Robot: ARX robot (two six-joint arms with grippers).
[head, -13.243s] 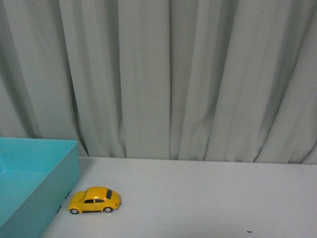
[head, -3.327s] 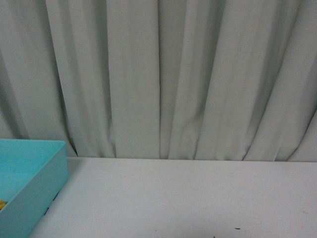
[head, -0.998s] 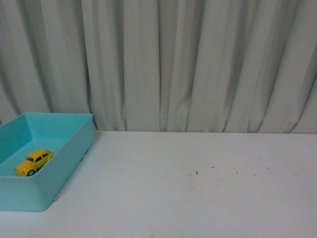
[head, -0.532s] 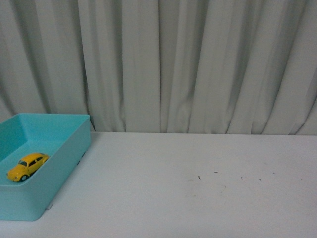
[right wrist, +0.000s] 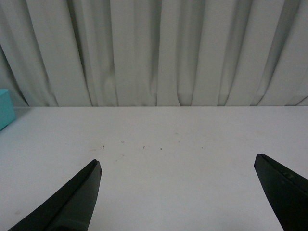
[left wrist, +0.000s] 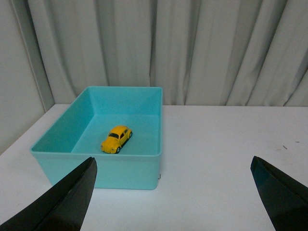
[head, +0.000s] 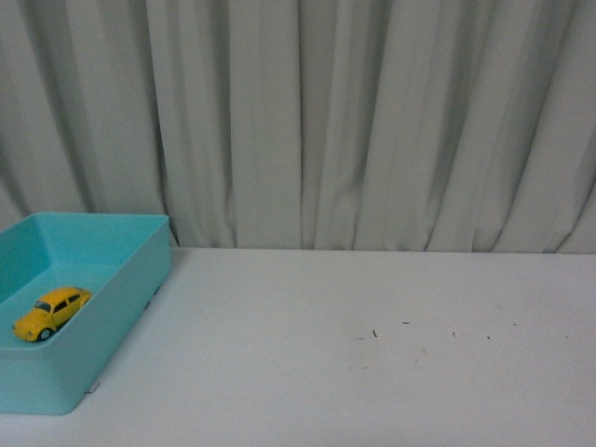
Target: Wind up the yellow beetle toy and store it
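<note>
In the front view we count one toy car (head: 52, 312), yellow, standing on its wheels on the floor of one turquoise bin (head: 121, 307). The bin sits at the left edge of the white worktop (head: 372, 354), near the back edge where one grey curtain (head: 354, 121) hangs. The car is close to the bin's front wall and well apart from its right wall. A few dark specks lie on the worktop's right half. Neither arm shows here.

In the left wrist view we see the same single car (left wrist: 116, 138) inside the bin (left wrist: 115, 168). The left gripper (left wrist: 175, 192) is spread wide, its two dark fingers (left wrist: 62, 202) far apart, with nothing between them.

In the right wrist view the right gripper (right wrist: 185, 192) is likewise spread wide and empty above the bare worktop (right wrist: 159, 183); one corner of the bin (right wrist: 5, 108) shows at the edge.
</note>
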